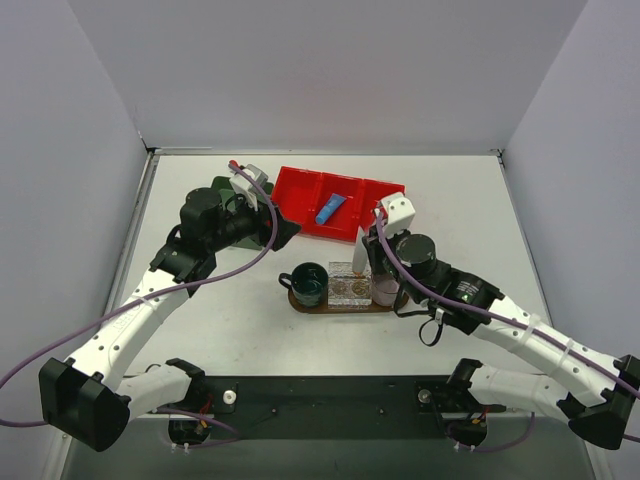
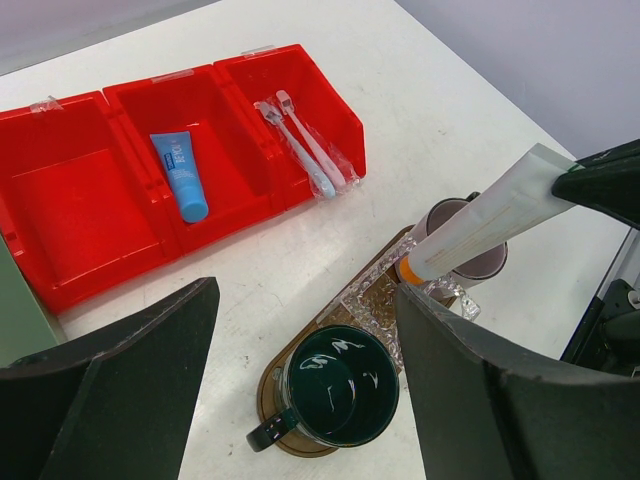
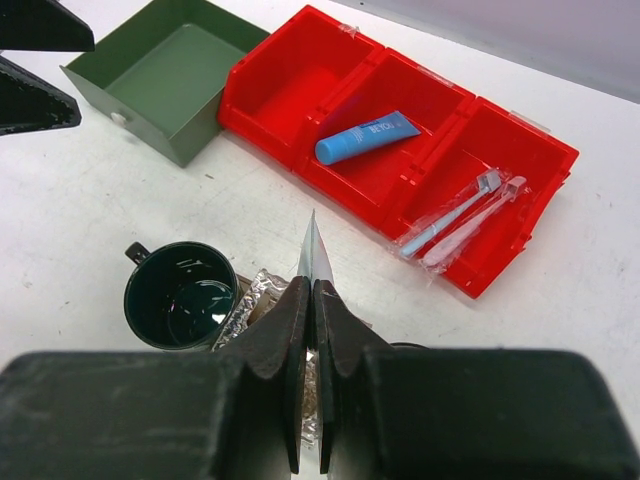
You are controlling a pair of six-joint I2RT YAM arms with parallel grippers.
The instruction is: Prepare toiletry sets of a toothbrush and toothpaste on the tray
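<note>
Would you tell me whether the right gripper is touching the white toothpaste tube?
Touching: the left wrist view shows the right gripper clamped on the white toothpaste tube.

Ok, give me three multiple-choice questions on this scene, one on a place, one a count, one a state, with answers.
1. Where in the red bin does the blue tube lie? A) an end compartment B) the middle compartment C) on its rim
2. How many toothbrushes lie in the bin? A) one B) four C) two
3. The right end effector is: A) shut on a pale tube B) open, empty C) shut on a toothbrush

Answers: 1 B, a compartment sits on each side of it; 2 C, a wrapped pair in an end compartment; 3 A, it pinches the tube's flat end.
</note>
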